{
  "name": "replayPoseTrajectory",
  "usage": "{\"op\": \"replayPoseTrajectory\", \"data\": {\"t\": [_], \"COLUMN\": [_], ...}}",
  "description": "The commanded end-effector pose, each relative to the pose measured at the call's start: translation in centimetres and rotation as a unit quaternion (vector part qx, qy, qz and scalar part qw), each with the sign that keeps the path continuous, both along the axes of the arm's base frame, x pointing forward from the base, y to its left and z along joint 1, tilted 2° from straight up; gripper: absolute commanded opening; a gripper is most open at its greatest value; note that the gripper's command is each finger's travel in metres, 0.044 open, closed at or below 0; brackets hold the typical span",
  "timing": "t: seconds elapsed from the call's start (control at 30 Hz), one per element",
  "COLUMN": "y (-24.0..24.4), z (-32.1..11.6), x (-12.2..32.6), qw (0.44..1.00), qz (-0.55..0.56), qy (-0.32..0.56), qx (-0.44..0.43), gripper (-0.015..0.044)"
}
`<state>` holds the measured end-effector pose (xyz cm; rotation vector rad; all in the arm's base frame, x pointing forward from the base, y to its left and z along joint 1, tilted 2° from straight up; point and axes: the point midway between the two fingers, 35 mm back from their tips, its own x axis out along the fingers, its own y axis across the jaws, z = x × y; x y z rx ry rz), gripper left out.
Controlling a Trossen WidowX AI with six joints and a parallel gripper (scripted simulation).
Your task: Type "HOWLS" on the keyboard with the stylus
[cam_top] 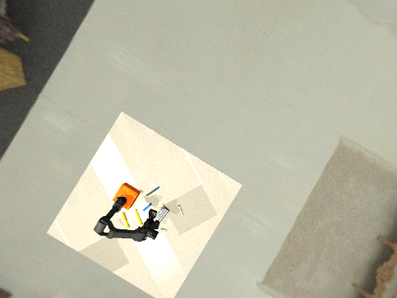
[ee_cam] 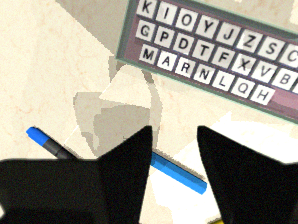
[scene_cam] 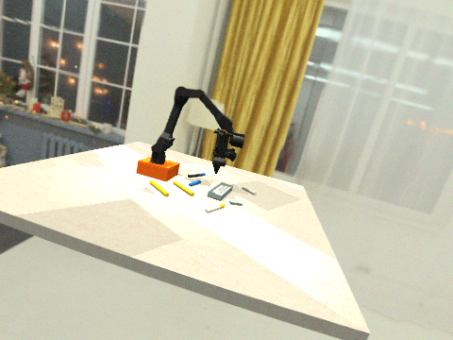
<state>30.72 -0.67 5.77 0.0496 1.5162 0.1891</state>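
My gripper (scene_cam: 216, 170) (ee_cam: 174, 132) hangs above the desk, its fingers parted with nothing held between them. The keyboard (cam_top: 163, 213) (scene_cam: 220, 191) (ee_cam: 285, 102) lies beyond the fingertips at the upper right of the wrist view. The H, O, L and S keys show there; the W key is out of that view. A blue stick (cam_top: 147, 206) (scene_cam: 194, 183) (ee_cam: 181, 174) lies on the desk below the fingers, its left end hidden by a finger. A black pen with a blue end (cam_top: 153, 191) (scene_cam: 196, 175) (ee_cam: 56, 148) lies to its left. Which one is the stylus, I cannot tell.
Two yellow sticks (cam_top: 125, 219) (scene_cam: 159, 188) lie near the orange base (cam_top: 127, 194) (scene_cam: 158, 169). A white stick with a yellow end (scene_cam: 215, 208), a short grey stick (scene_cam: 236, 203) and a longer grey stick (cam_top: 180, 209) (scene_cam: 248, 191) lie around the keyboard.
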Motion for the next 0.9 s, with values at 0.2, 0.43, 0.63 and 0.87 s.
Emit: {"op": "replayPoseTrajectory", "data": {"t": [0.2,0.43,0.63,0.87], "y": [0.0,0.5,0.4,0.4], "z": [-2.1,-2.8,-2.8,-3.0], "x": [-6.7,-8.9,-9.0,-9.0], "qw": [0.916,0.849,0.849,0.849], "qz": [0.357,0.464,0.464,0.464], "qy": [-0.16,-0.237,-0.237,-0.237], "qx": [0.084,0.082,0.082,0.082], "gripper": [0.015,0.015,0.015,0.015]}}
